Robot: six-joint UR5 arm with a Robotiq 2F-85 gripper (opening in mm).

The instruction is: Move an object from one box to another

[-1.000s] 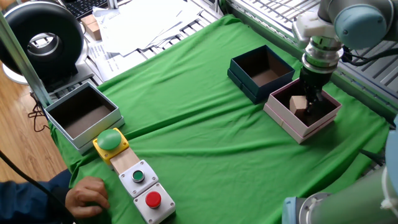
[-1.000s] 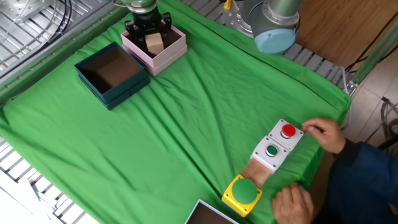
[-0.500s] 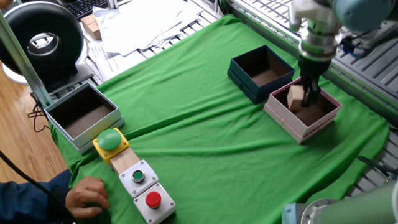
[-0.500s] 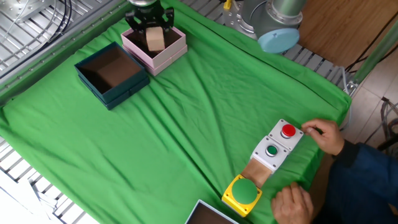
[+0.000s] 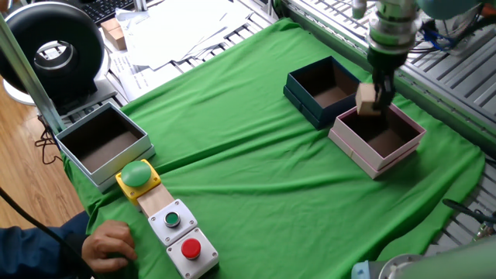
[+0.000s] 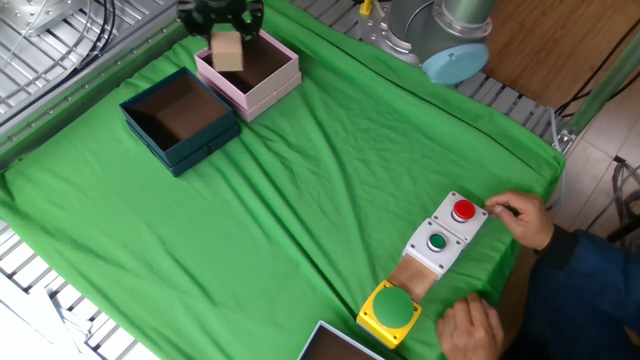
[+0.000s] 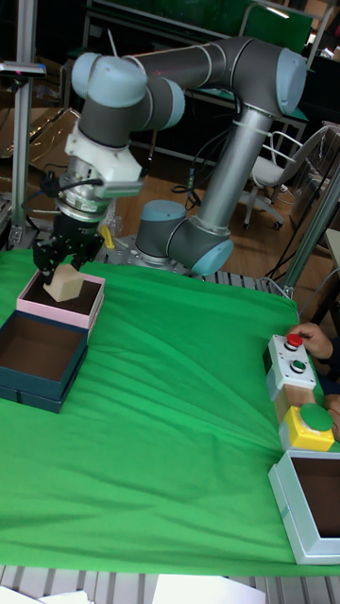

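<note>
The small light-tan wooden cube (image 5: 367,100) (image 6: 227,49) (image 7: 64,282) hangs in the air, held between the black fingers of my gripper (image 5: 373,99) (image 6: 226,42) (image 7: 64,277), which is shut on it. It hovers over the near-left edge of the pale-pink box (image 5: 352,144) (image 6: 282,86) (image 7: 59,315), whose dark inside holds nothing. The dark navy-blue box (image 5: 297,91) (image 6: 165,148) (image 7: 47,388) with its brown floor stands right beside the pink box, touching it.
A grey box (image 5: 74,166) with a brown floor sits at the cloth's far corner. Beside it lie a yellow unit with a green button (image 5: 137,175) and a white box with green and red buttons (image 5: 183,239). A person's hands (image 6: 520,214) rest near the buttons.
My gripper has risen out of the pink box with the cube and shifted toward the navy box. The cube, low inside the box a second ago, now hangs above its rim.
</note>
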